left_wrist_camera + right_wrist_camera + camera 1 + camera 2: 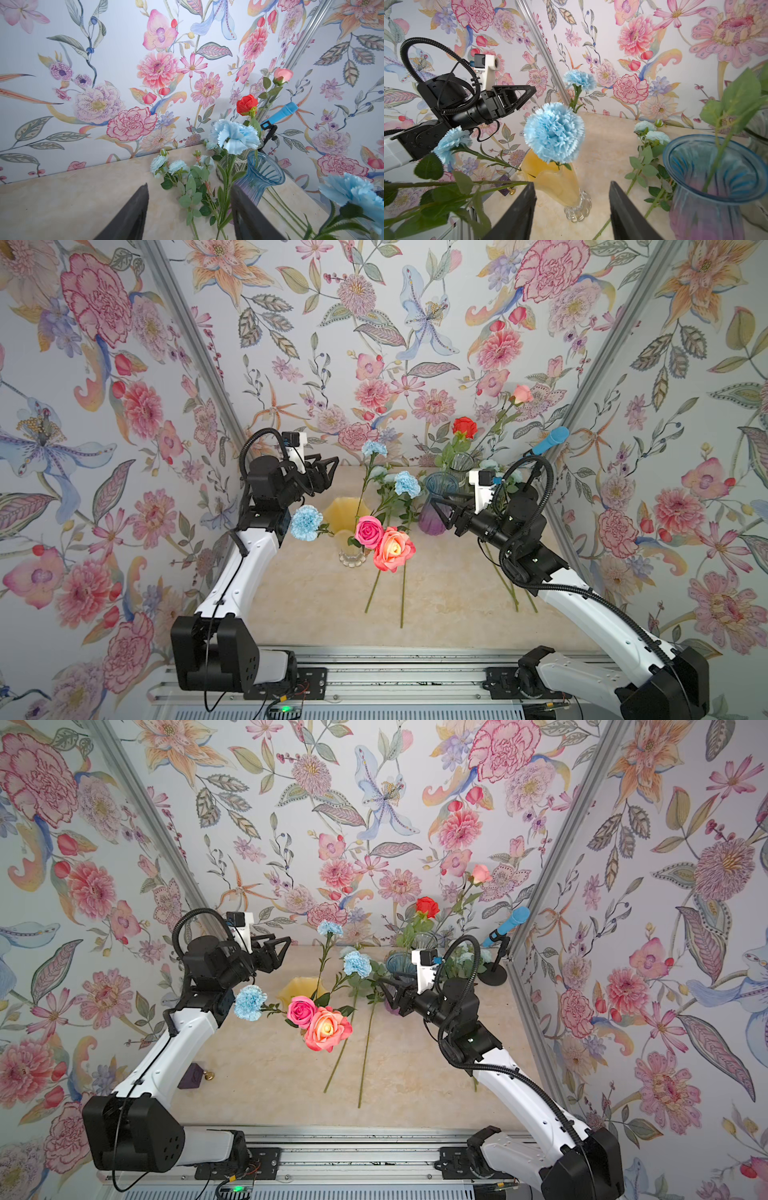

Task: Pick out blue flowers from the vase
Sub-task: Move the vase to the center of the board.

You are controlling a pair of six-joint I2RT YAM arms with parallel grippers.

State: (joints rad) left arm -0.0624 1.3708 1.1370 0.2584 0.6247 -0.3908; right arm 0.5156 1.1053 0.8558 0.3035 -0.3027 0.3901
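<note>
A yellow vase stands mid-table with a pink rose and an orange rose. Three blue flowers rise around it. One carnation leans left under my left arm, and one stands tall. The third leans right, its stem dropping toward the vase mouth. Pale aqua sprays lie on the table behind the vase, stems pointing forward. My left gripper hangs open and empty above the vase's left side. My right gripper is open and empty, facing the vase from the right.
A blue-purple glass vase stands just beside my right gripper. Behind it a clear vase holds a red rose and a pink rose. A blue microphone stands back right. More green stems lie under my right arm. A purple box sits front left.
</note>
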